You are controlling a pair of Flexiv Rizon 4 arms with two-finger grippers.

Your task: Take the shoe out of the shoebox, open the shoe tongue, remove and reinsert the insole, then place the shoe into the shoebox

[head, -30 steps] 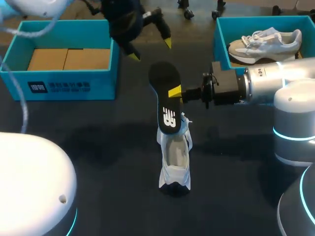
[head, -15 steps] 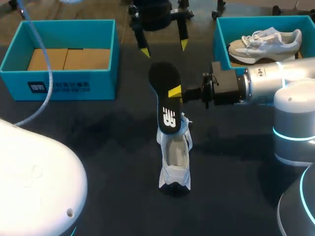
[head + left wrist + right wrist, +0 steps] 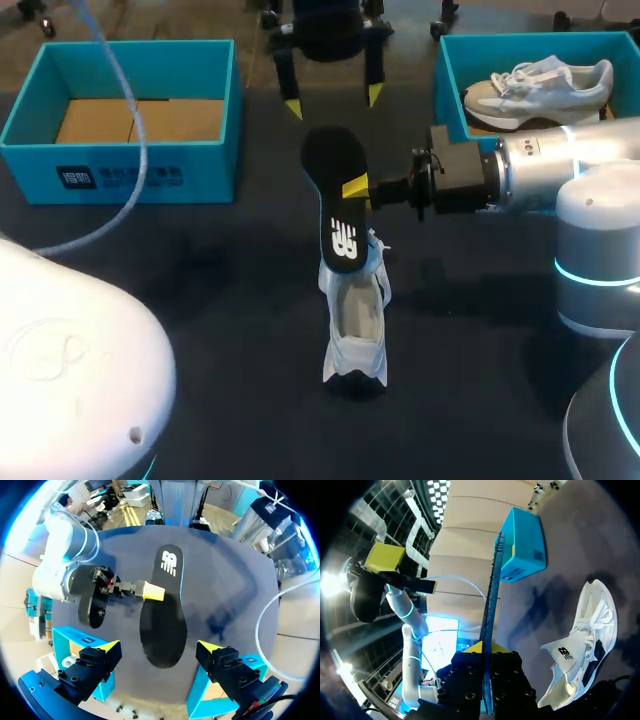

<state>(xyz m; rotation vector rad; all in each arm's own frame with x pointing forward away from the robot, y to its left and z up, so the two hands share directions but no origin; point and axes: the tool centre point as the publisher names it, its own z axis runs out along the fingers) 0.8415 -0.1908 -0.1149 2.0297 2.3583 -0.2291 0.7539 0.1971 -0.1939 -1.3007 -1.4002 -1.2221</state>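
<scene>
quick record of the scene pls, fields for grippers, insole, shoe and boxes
right gripper: shut on insole, gripping one long edge
left gripper: open, insole ahead of its fingers, no contact
insole: black, out of the shoe
shoe: white, on the table, outside both boxes
left shoebox: teal, no shoe inside
right shoebox: teal, holds a second shoe

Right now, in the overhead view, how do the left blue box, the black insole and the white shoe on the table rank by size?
1. left blue box
2. black insole and white shoe: about alike; the insole, held up by the right gripper, is nearer the camera, so unsure.
</scene>
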